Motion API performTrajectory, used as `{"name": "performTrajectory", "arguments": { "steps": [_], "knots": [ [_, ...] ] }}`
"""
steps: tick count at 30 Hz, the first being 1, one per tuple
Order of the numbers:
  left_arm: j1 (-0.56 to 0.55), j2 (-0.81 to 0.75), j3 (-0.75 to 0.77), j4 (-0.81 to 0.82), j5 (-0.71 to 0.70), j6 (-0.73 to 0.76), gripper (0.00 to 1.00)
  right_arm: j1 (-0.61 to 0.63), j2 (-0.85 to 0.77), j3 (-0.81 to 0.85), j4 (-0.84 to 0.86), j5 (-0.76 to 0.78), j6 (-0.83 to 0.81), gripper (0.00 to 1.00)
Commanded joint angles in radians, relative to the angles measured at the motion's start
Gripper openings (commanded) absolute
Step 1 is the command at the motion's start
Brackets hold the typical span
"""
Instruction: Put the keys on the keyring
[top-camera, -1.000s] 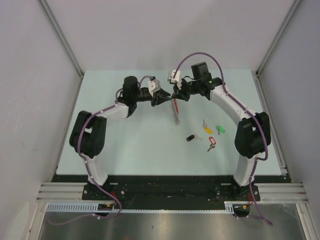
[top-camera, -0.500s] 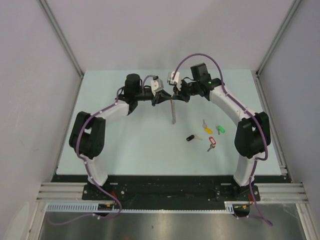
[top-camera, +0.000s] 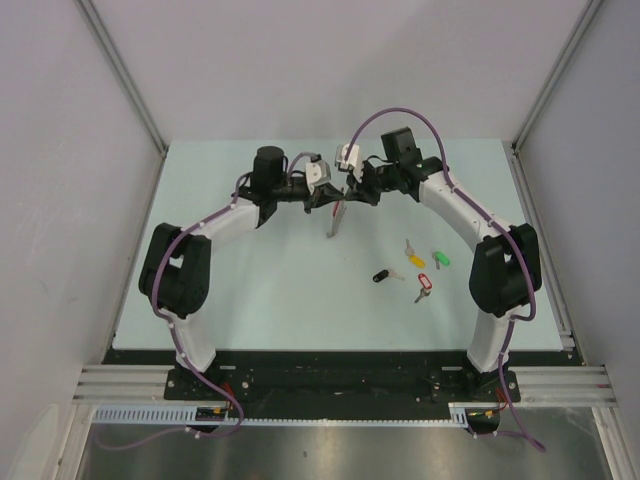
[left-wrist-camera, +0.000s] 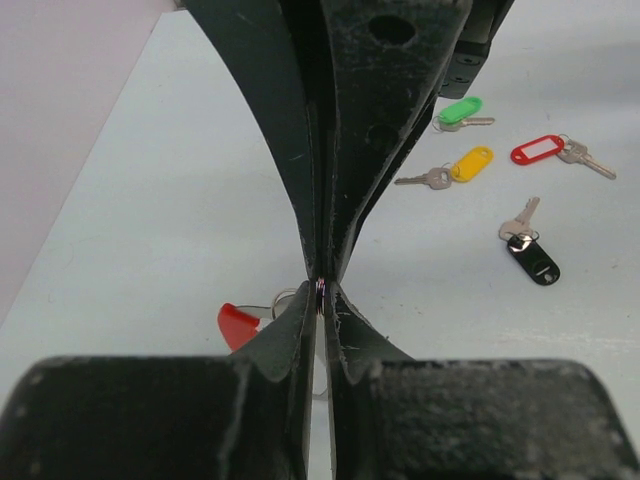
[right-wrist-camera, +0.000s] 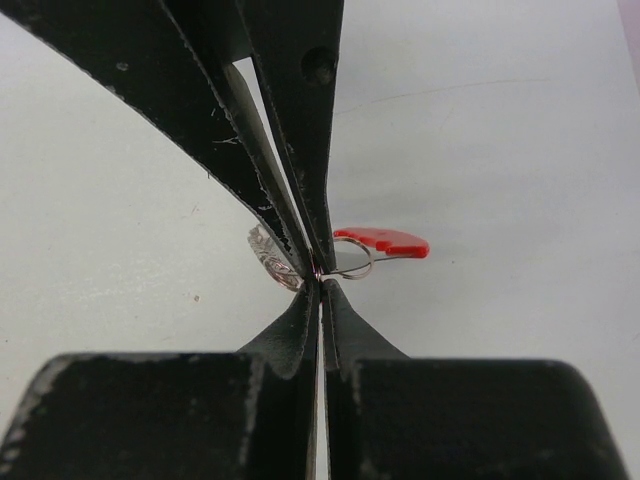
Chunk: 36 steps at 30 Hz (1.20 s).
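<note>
Above the matte table (top-camera: 250, 290), left tool (left-wrist-camera: 320, 296) and right tool (right-wrist-camera: 320, 286) each pinch the wiry, red-tabbed keyring (right-wrist-camera: 385, 241).

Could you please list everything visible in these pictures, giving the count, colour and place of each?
yellow key: one, yellow head, silver blade, on the table right of centre
green key: one, green head, just right of the yellow key
red key: one, red head, nearer the bases than the yellow key
black key: one, black head, leftmost of the four
keyring: one, red and silver, held up between the two end effectors
table: one, pale green, under everything
walls: pale grey, around the table
left arm: one, white and black, left side
right arm: one, white and black, right side
left end effector: one, black, shut on the keyring
right end effector: one, black, shut on the keyring
</note>
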Motion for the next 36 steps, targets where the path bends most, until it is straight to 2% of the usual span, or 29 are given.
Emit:
{"name": "performTrajectory", "arguments": {
  "steps": [1, 7, 11, 16, 19, 24, 27, 29, 30, 31, 32, 33, 34, 35, 36],
  "knots": [
    [-0.018, -0.016, 0.045, -0.079, 0.007, 0.075, 0.08, 0.006, -0.059, 0.005, 0.043, -0.046, -0.013, 0.00],
    [-0.023, -0.008, 0.073, -0.162, -0.009, 0.136, 0.09, 0.006, -0.060, 0.004, 0.042, -0.058, -0.016, 0.00],
    [-0.023, -0.005, 0.071, -0.160, -0.015, 0.135, 0.17, 0.006, -0.066, 0.002, 0.040, -0.061, -0.018, 0.00],
    [-0.014, 0.006, 0.060, -0.118, 0.014, 0.103, 0.18, 0.002, -0.066, 0.001, 0.042, -0.066, -0.019, 0.00],
    [-0.008, 0.010, 0.059, -0.095, 0.043, 0.081, 0.16, -0.001, -0.066, 0.001, 0.040, -0.074, -0.021, 0.00],
    [-0.003, 0.007, 0.050, -0.065, 0.072, 0.061, 0.00, -0.003, -0.062, 0.002, 0.041, -0.081, -0.022, 0.00],
    [0.000, 0.000, 0.039, -0.023, 0.080, 0.035, 0.00, -0.009, -0.065, -0.001, 0.055, -0.098, -0.001, 0.00],
    [0.006, -0.008, 0.022, 0.034, 0.097, -0.012, 0.00, -0.018, -0.078, -0.016, 0.110, -0.120, 0.031, 0.07],
    [0.008, -0.013, 0.013, 0.127, 0.108, -0.095, 0.00, -0.027, -0.088, -0.022, 0.129, -0.148, 0.086, 0.23],
    [0.014, -0.020, -0.012, 0.192, 0.112, -0.149, 0.00, -0.035, -0.097, -0.027, 0.146, -0.167, 0.111, 0.32],
    [0.017, -0.033, -0.027, 0.265, 0.114, -0.272, 0.01, -0.041, -0.111, -0.042, 0.193, -0.187, 0.149, 0.39],
    [0.023, -0.040, -0.073, 0.432, 0.111, -0.337, 0.00, -0.049, -0.135, -0.056, 0.234, -0.225, 0.235, 0.52],
    [0.026, -0.049, -0.100, 0.527, 0.106, -0.409, 0.00, -0.064, -0.152, -0.071, 0.283, -0.238, 0.295, 0.57],
    [0.029, -0.063, -0.134, 0.625, 0.083, -0.545, 0.00, -0.069, -0.169, -0.115, 0.387, -0.244, 0.349, 0.62],
    [0.035, -0.072, -0.197, 0.804, 0.071, -0.600, 0.00, -0.075, -0.198, -0.135, 0.441, -0.245, 0.460, 0.68]
  ]
}}
